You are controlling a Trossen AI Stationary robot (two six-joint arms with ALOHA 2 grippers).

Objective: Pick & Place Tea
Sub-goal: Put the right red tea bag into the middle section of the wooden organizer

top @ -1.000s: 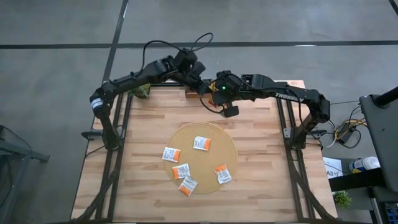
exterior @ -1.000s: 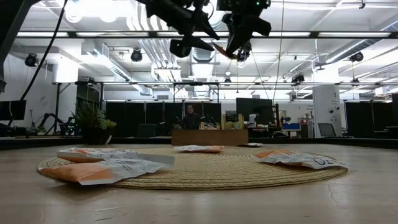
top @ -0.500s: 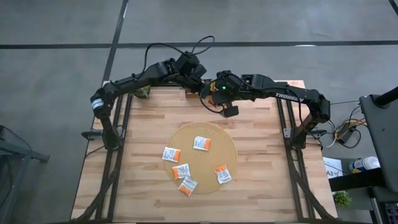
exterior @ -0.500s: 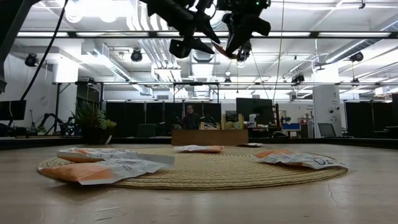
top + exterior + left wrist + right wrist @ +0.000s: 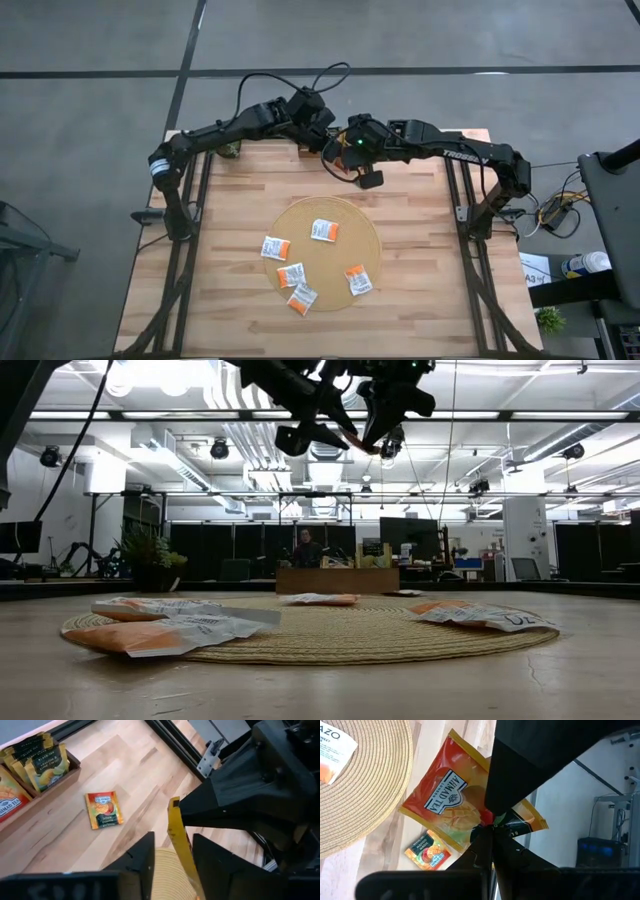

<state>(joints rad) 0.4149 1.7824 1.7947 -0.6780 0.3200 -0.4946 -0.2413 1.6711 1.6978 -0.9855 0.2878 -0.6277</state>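
Both arms raised above bench's far edge, 12 o'clock of round mat (image 5: 321, 254), tips meeting mid-air. Right gripper (image 5: 490, 827) jaws pinched tight on orange tea sachet (image 5: 451, 810), held aloft. Left gripper (image 5: 172, 851) jaws part-open, straddling that sachet's yellow edge (image 5: 178, 837); contact unclear. High view: five white-orange sachets (image 5: 323, 230) flat on mat. Left wrist view: loose orange sachet (image 5: 103, 809) on bench, wooden tray (image 5: 47, 790) with green sachets (image 5: 44, 764) upright. Low view: person (image 5: 306, 546) far behind.
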